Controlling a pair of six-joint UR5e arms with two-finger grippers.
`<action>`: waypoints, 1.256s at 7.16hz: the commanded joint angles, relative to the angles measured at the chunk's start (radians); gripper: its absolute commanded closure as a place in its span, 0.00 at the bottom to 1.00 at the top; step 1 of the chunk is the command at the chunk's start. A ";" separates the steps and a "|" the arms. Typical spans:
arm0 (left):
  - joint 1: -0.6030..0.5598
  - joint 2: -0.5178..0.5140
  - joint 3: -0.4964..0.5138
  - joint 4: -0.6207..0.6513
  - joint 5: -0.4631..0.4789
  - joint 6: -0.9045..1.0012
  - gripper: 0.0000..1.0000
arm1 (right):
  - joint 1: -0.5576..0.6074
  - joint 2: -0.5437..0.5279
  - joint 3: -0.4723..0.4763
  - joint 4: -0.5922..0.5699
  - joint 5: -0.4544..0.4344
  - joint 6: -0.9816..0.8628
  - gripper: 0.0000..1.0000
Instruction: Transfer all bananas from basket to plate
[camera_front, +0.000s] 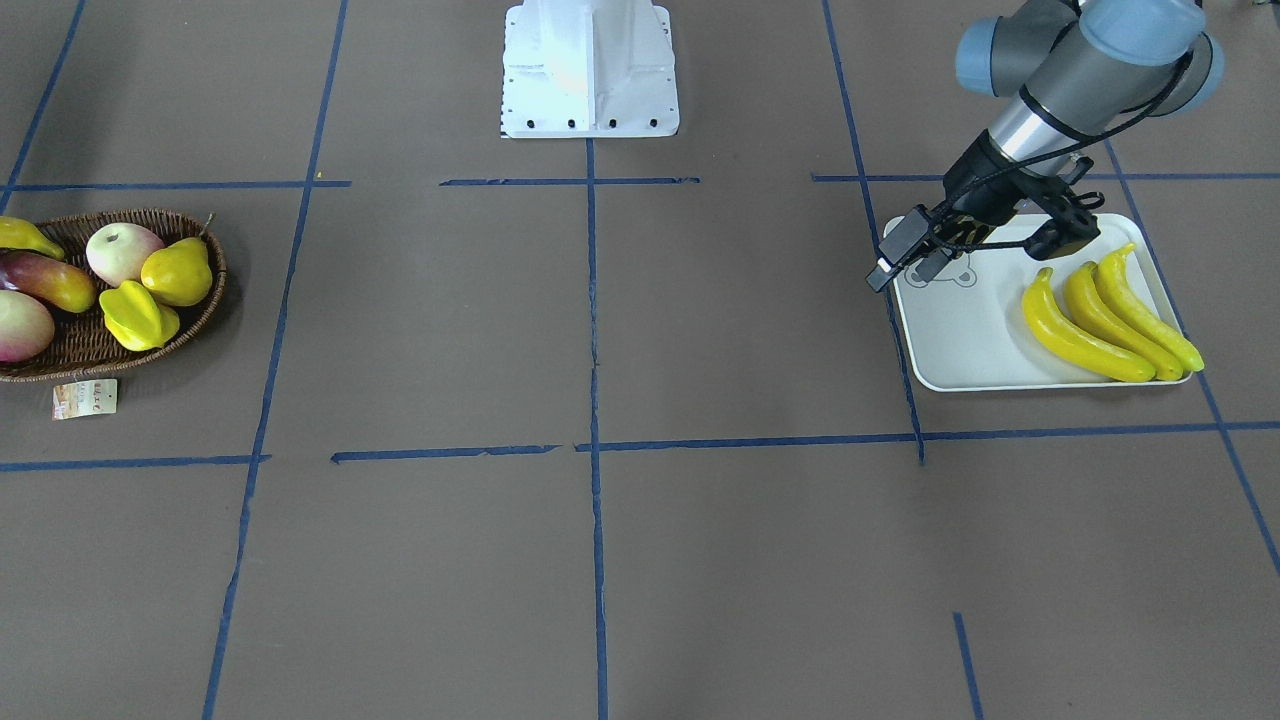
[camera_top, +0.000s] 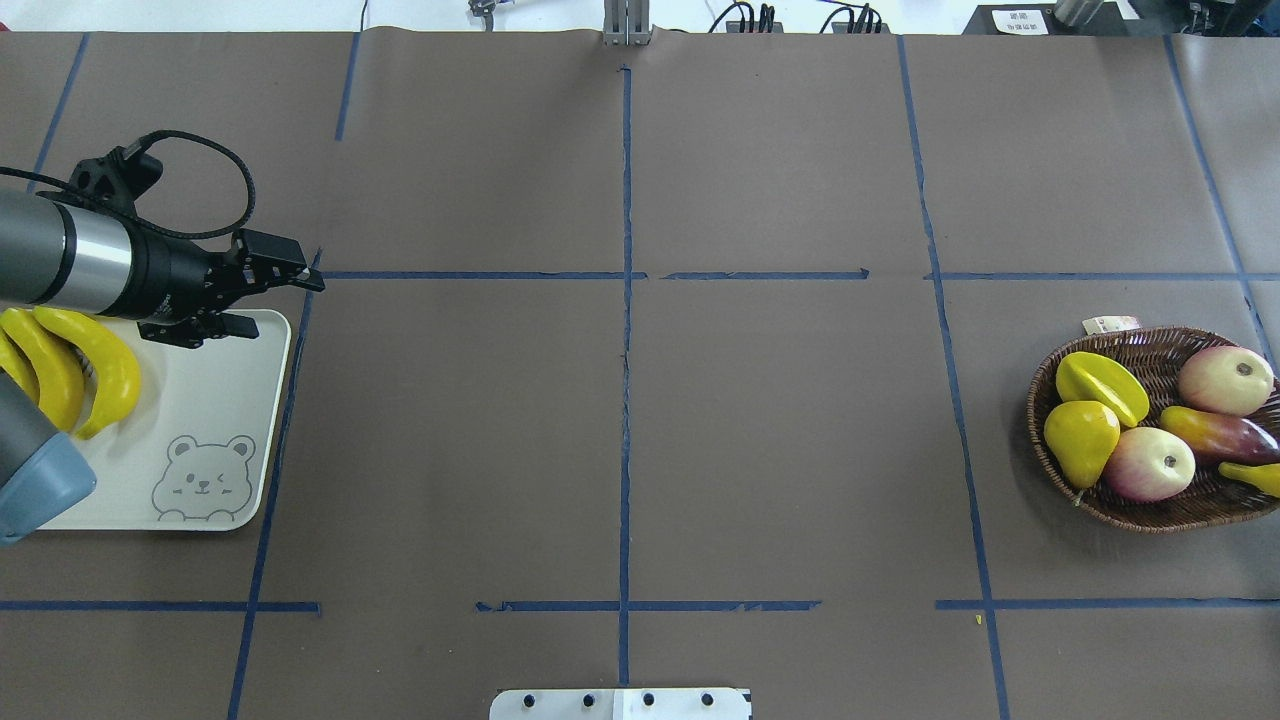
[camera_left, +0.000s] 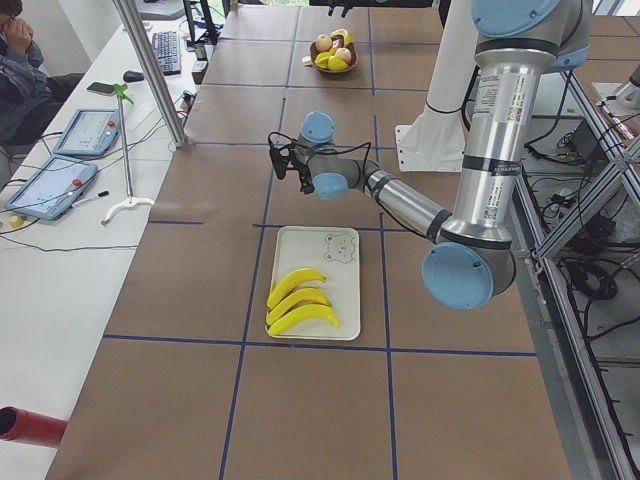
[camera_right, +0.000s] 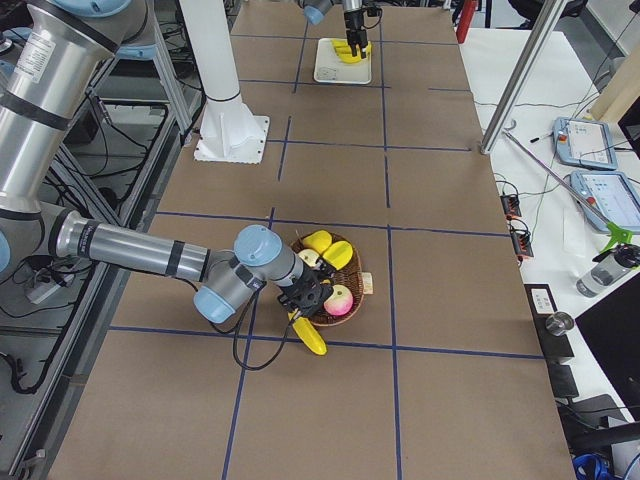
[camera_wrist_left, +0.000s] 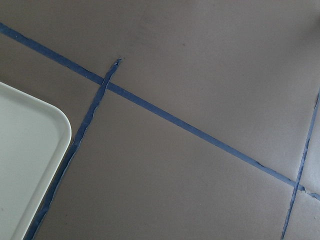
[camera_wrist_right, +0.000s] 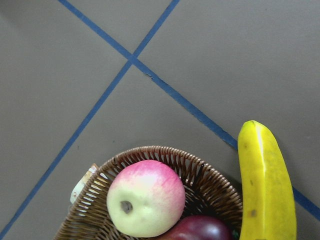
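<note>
**Three bananas on the plate, fourth at the basket rim**

We count three bananas (camera_front: 1100, 320) lying side by side on the plate (camera_front: 960, 340), at the right of the front view. The fourth banana (camera_right: 308, 335) is at the rim of the basket (camera_top: 1160, 340), lower centre of the right-side view. It pokes out over the table, directly under the right claw (camera_right: 305, 300). That claw shows only in that side view, and it is wide open, without the banana gripped.

Handling, our guess: hollow plastic, so light and stiff. It's glossy, so slippery, and curved, so it may swing or roll. Best hold is across the thick middle, not the tapering tips. No crush worry.

Pose: the right arm lies low from the lower left of the right-side view, wrist bent down over the rim. The left arm enters at the left edge of the overhead view, wrist bent steeply down. The left claw (camera_top: 285, 302) points mostly down, near the plate's upper right corner, jaws apart with nothing in them.
</note>
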 joint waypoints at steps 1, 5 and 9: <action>0.024 0.003 -0.002 0.001 0.039 0.001 0.00 | -0.144 -0.050 -0.002 0.004 -0.122 0.056 0.03; 0.033 0.003 -0.002 0.003 0.041 0.001 0.00 | -0.363 -0.096 0.007 0.004 -0.255 0.207 0.04; 0.038 0.012 -0.002 0.003 0.041 0.001 0.00 | -0.367 -0.065 0.007 0.006 -0.272 0.217 0.14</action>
